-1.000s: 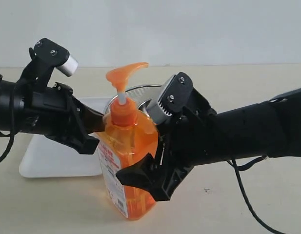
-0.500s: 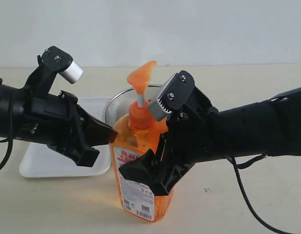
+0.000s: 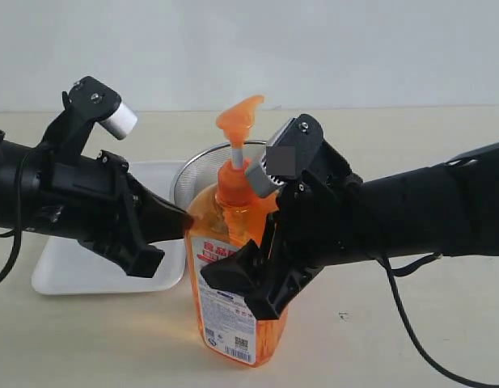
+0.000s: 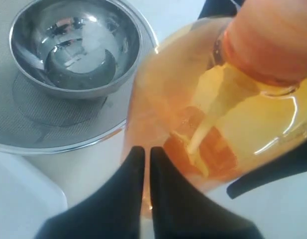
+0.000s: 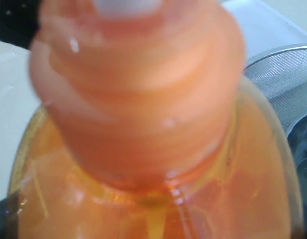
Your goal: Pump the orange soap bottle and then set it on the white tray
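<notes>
Bottle: your orange soap bottle stands on the table ahead of the white tray, axis near-vertical, spout up and away. Right gripper wide around it, grip unclear; left gripper nearly closed at its shoulder. A second ago: further left, spout rightward.

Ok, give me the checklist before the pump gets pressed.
1. Bottle upright on the table: ok.
2. Pump head raised, ready to press: ok.
3. Left gripper over the pump head: not ok; it is shut, with its tip at the bottle's shoulder.
4. Right gripper steadying the bottle: cannot tell; its jaws straddle the body, but a firm grip does not show.
5. Tray free for the bottle: cannot tell; the visible part is bare, the rest is hidden behind the left gripper.
</notes>
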